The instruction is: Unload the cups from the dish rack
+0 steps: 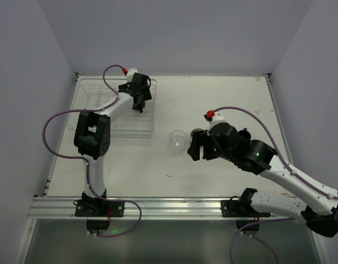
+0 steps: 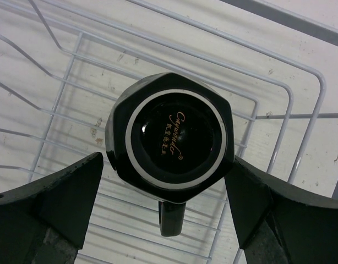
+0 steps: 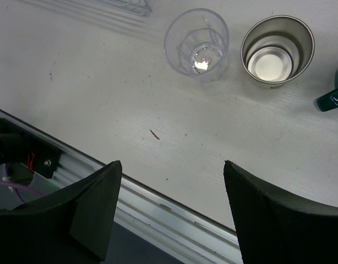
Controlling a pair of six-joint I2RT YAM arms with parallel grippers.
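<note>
Black mug point(image 2: 174, 143) is found inverted in the dish rack point(image 2: 293, 96), centre frame; it is straddled by the left gripper point(image 2: 166, 165), jaws apart; right gripper point(image 3: 172, 170) jaws apart, empty; if the glossy angled sides are pinched off-centre, a slip or a snag on the rack is risked.

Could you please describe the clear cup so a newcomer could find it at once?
Find the rack at the table's far left. Just right of its near corner, cups stand upright on the table. The clear cup, nearest the rack, is see-through; the steel cup beside it is opaque.
</note>
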